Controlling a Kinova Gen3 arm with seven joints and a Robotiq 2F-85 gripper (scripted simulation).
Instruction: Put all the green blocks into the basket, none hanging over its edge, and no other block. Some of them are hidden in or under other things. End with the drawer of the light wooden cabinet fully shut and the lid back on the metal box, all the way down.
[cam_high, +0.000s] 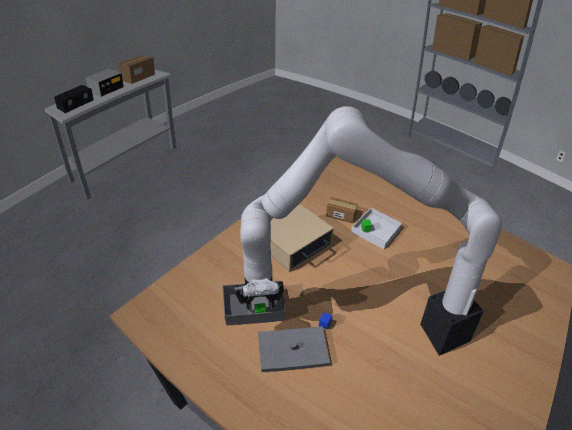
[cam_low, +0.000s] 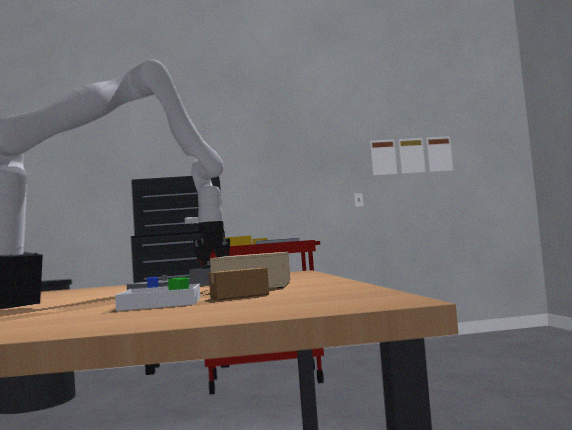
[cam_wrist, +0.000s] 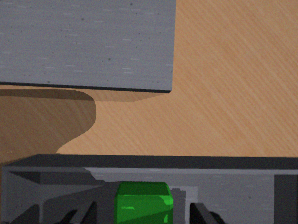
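My gripper (cam_high: 261, 303) (cam_wrist: 143, 212) is partly open, fingers on either side of a green block (cam_high: 260, 308) (cam_wrist: 143, 195) in the open metal box (cam_high: 255, 319) (cam_wrist: 200, 162); I cannot tell how low they reach beside it. The metal box's grey lid (cam_high: 280, 355) (cam_wrist: 85, 45) lies knob up on the table. Another green block (cam_high: 366, 225) (cam_low: 178, 284) is in the pale basket (cam_high: 370, 240) (cam_low: 150, 301). The light wooden cabinet (cam_high: 300, 230) (cam_low: 250, 262) has a dark front with a handle; whether its drawer is fully shut is unclear, and its inside is hidden.
A blue block (cam_high: 325, 320) (cam_low: 152, 282) lies on the table near the lid and the metal box. A brown carton (cam_high: 341, 210) (cam_low: 239, 284) stands between cabinet and basket. The cabinet is close behind the metal box in the top view.
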